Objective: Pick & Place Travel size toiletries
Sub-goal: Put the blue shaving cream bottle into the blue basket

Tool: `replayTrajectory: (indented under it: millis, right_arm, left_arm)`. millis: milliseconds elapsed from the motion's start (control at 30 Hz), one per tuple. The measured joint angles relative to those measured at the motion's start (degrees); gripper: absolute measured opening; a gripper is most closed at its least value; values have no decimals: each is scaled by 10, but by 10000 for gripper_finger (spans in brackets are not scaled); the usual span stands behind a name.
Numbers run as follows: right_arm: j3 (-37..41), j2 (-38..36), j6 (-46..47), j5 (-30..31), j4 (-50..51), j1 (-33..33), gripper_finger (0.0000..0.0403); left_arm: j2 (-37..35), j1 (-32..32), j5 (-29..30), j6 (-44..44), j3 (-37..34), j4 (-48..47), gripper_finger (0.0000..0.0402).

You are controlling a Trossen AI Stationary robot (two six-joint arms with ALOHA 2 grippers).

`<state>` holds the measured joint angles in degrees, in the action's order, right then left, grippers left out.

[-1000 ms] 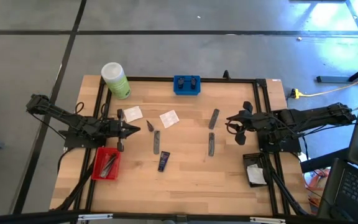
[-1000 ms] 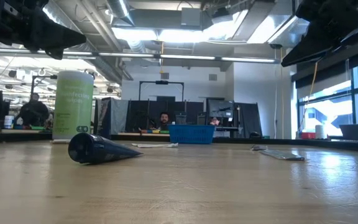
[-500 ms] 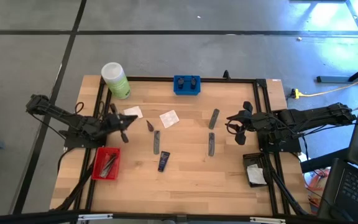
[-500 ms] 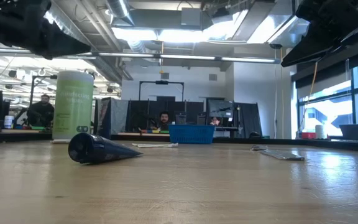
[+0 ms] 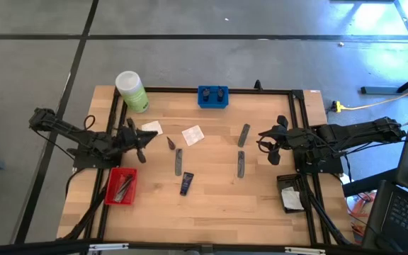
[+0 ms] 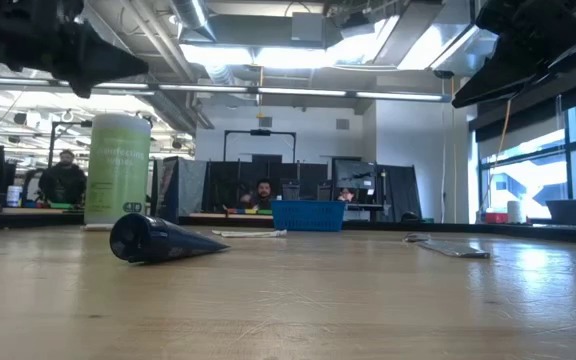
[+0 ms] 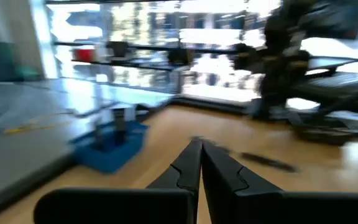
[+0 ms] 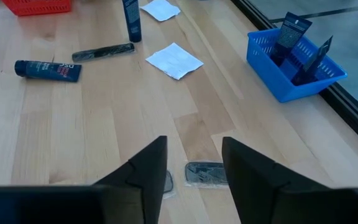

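My right gripper (image 8: 193,163) hangs wide over a flat grey bar right of the table's middle; light, slick, best pinched mid-length; left gripper (image 7: 198,163) shut, empty.

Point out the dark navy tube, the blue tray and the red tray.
dark navy tube (image 5: 186,184): high view, middle of its body.
blue tray (image 8: 278,81): right wrist view, its near side wall.
red tray (image 5: 110,185): high view, its left rim.
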<state>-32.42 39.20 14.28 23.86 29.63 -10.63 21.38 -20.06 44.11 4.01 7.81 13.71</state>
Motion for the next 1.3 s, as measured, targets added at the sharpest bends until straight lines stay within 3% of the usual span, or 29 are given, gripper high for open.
replayTrajectory:
  millis: [100, 333, 533, 700, 833, 1033, 1300]
  right_arm:
    - [0, 0, 0, 0, 0, 0, 163]
    - [0, 0, 0, 1, 0, 0, 171]
    - [0, 0, 0, 1, 0, 0, 177]
    - [0, 0, 0, 1, 0, 0, 178]
    - [0, 0, 0, 1, 0, 0, 170]
    - [0, 0, 0, 1, 0, 0, 157]
    - [0, 0, 0, 1, 0, 0, 142]
  left_arm:
    - [0, 0, -47, -24, 0, 27, 6]
    - [13, 15, -59, -103, 15, 43, 11]
    - [63, 53, -117, -132, 93, -49, 54]
    - [135, 93, -205, -165, 166, -150, 85]
    - [205, 133, -235, -128, 208, -231, 103]
    - [288, 184, -273, -134, 240, -310, 137]
    - [326, 240, -350, -169, 275, -378, 154]
